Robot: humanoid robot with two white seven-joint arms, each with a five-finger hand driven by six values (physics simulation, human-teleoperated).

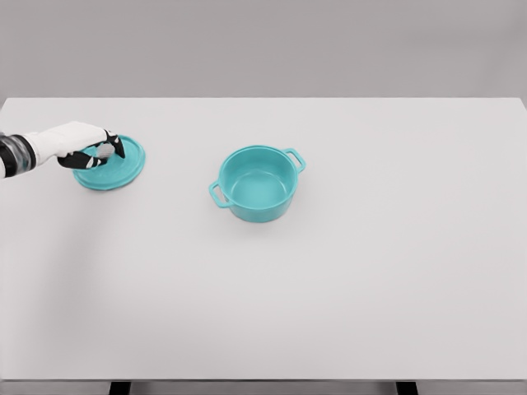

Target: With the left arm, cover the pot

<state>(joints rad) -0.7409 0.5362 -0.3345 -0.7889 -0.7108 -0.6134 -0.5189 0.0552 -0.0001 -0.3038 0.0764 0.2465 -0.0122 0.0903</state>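
White table [346, 313] stretches wide, with the round teal lid [115, 169] lying flat near its left edge, well apart from the open teal two-handled pot [257, 183] in the middle. From the left, the left hand [82, 146] reaches in low, fingers curled around the lid's knob.

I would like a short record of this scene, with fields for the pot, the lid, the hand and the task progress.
pot: teal pot, two side handles, uncovered, inside looks empty, near the middle of the white table
lid: teal lid, lying flat on the table, left of the pot and apart from it
left hand: left hand over the lid, fingers curled around its knob
right hand: not in view
progress: lid not yet lifted, pot not yet covered
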